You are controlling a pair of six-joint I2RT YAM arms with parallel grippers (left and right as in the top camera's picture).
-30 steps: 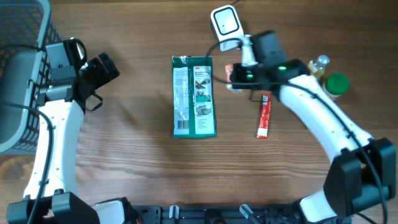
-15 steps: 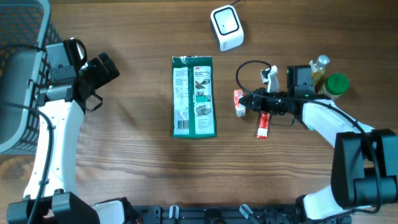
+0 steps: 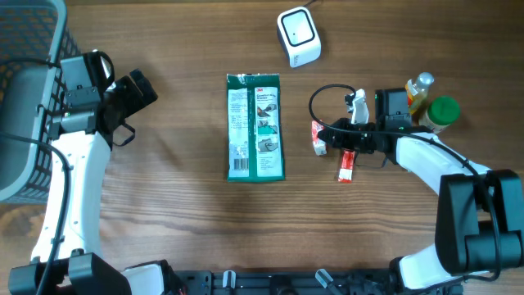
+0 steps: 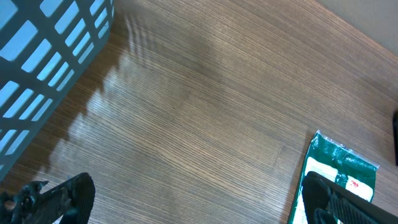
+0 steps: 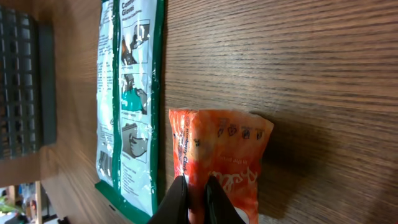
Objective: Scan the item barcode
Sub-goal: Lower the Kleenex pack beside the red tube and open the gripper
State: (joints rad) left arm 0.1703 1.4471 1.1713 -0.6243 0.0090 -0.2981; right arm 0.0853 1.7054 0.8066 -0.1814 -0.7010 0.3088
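While the right gripper (image 3: 329,136) pinches it by one short edge, fingers clenched tight on the wrapper, we see the orange packet (image 3: 317,138) low over the wooden table (image 3: 180,221), right of centre. Whether it rests on the wood or hangs just above it we cannot tell. From the right wrist, the packet's (image 5: 221,158) printed face is turned up towards the camera. At its 9 o'clock, just beside it, lies the green pack (image 3: 255,126), flat and lengthwise. At 4 o'clock, a red stick sachet (image 3: 348,162) lies under the arm. The white scanner (image 3: 298,36) sits well apart at about 12 o'clock. A green-capped bottle (image 3: 443,112) stands off near 3 o'clock. Far off towards 9 o'clock, the left gripper (image 3: 135,90) hangs released, jaws spread wide, beside the grey basket (image 3: 24,49).
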